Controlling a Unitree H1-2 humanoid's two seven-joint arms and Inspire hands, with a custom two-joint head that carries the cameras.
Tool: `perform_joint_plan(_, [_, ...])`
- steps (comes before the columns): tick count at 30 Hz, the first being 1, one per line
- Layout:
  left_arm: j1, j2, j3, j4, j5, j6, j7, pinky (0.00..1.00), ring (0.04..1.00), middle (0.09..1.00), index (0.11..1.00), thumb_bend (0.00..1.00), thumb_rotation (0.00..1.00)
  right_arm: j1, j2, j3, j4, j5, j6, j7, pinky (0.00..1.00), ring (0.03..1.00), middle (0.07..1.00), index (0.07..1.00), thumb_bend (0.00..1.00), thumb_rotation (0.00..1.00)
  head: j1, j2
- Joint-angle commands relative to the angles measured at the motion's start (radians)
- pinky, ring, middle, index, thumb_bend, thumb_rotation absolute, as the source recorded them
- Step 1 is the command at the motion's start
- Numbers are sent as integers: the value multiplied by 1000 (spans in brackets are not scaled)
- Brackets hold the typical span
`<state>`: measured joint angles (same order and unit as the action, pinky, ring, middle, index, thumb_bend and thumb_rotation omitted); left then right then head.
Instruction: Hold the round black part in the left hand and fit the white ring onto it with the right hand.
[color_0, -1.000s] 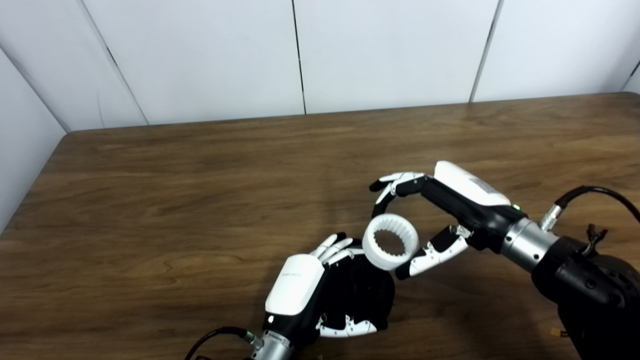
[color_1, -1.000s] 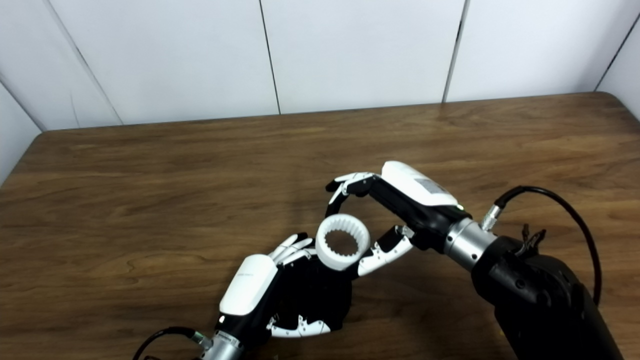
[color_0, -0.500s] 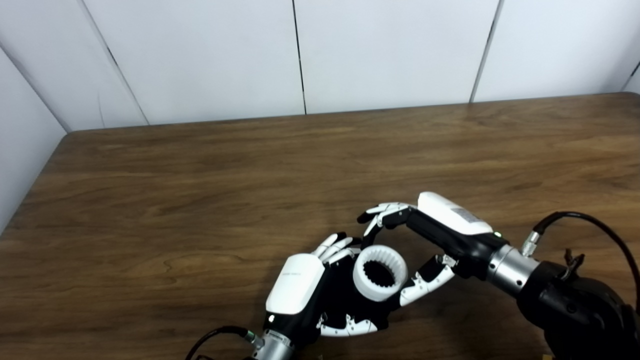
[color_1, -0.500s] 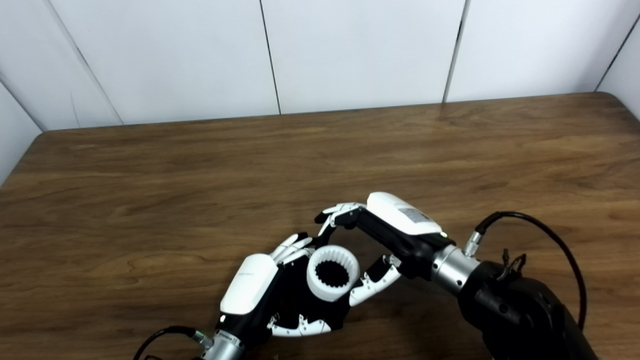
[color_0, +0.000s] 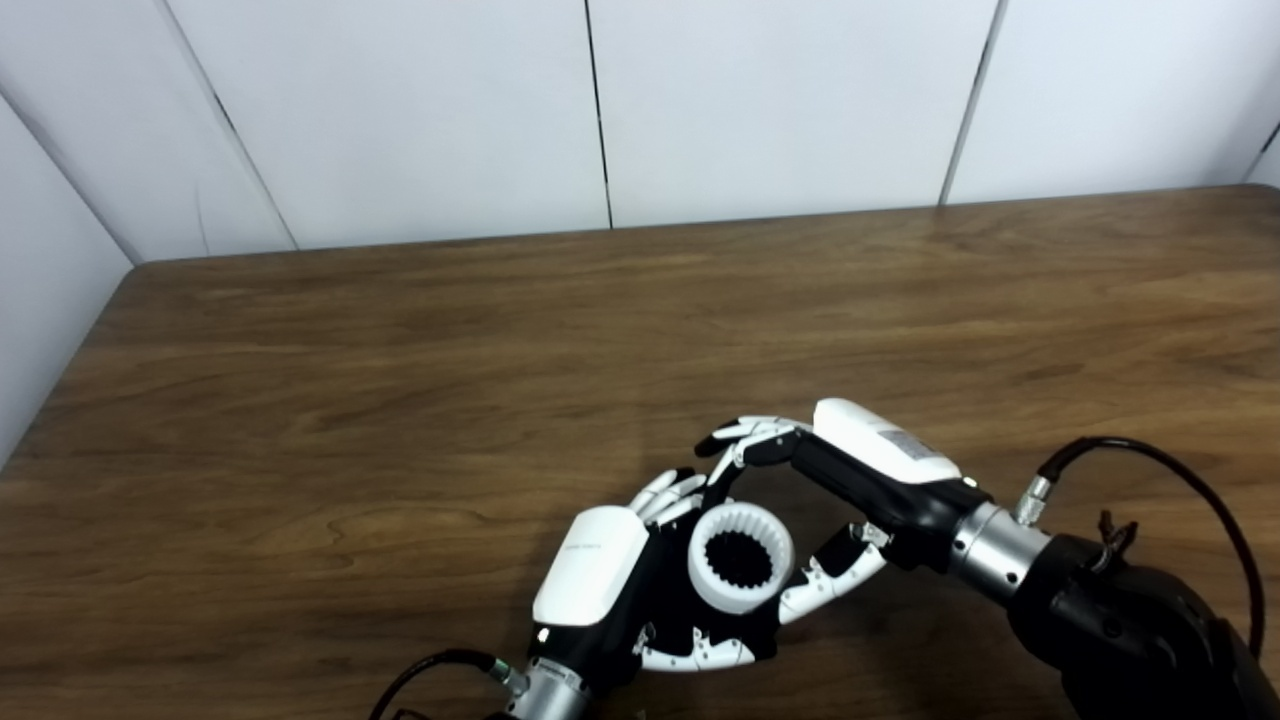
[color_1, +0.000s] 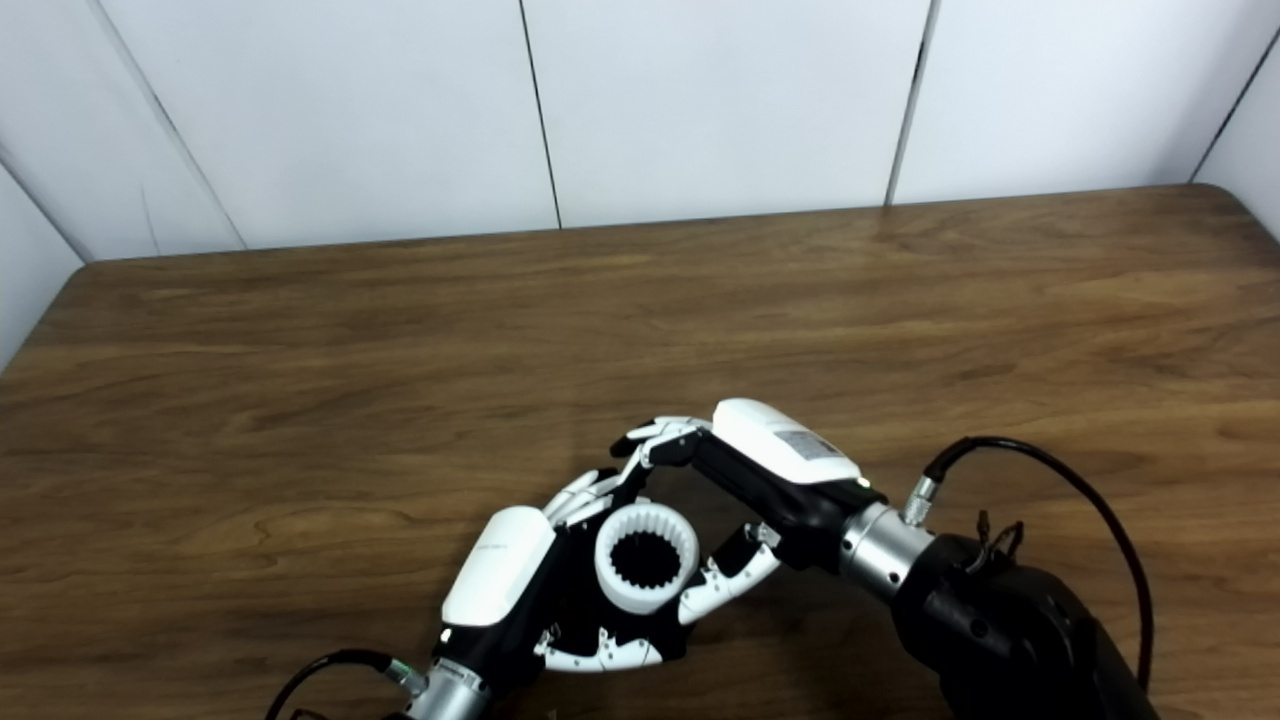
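Both hands meet near the table's (color_0: 300, 400) front edge: the right hand (color_0: 840, 500), pinching the ring (color_0: 741, 557), has lowered it onto the black part (color_0: 690, 610) gripped by the left hand (color_0: 620, 590), so seating looks imminent.

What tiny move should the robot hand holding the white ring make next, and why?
Probably a gentle press straight down. The right robot hand holds the white ring directly over the round black part cupped in the left robot hand, and dark shows through the ring's toothed hole. Whether the ring is already seated cannot be told, so it should push lightly before letting go.
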<state>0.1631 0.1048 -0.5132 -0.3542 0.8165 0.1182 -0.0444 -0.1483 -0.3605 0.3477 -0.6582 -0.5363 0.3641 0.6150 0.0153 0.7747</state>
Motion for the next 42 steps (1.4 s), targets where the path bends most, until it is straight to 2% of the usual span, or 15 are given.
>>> perform_joint_plan(1, [22,-45,-5,10,2,43,-36,753,906,876,716,830,354,-20,5,-6,-9,-5,-25,-19,787,908,843,491,524,154,1,0])
perform_joint_plan(18, [26,-60,-10,4,-64,89,-43,764,869,854,790,854,364,-21,6,-12,-2,0,-28,-23,785,907,841,491,524,155,5,3])
perform_joint_plan(21, [26,-63,-6,15,-97,74,-25,744,844,836,804,859,367,-22,3,-12,-3,1,-29,-21,786,907,841,491,524,154,6,3])
perform_joint_plan(28, [24,-69,-2,21,-151,90,-20,706,812,820,838,869,387,-23,1,-13,-5,2,-21,-16,788,907,842,491,524,154,7,4])
perform_joint_plan(42, [21,-79,-1,7,-213,133,-27,713,807,839,875,895,369,-12,-25,6,1,-49,-76,-12,797,909,843,491,524,154,6,12])
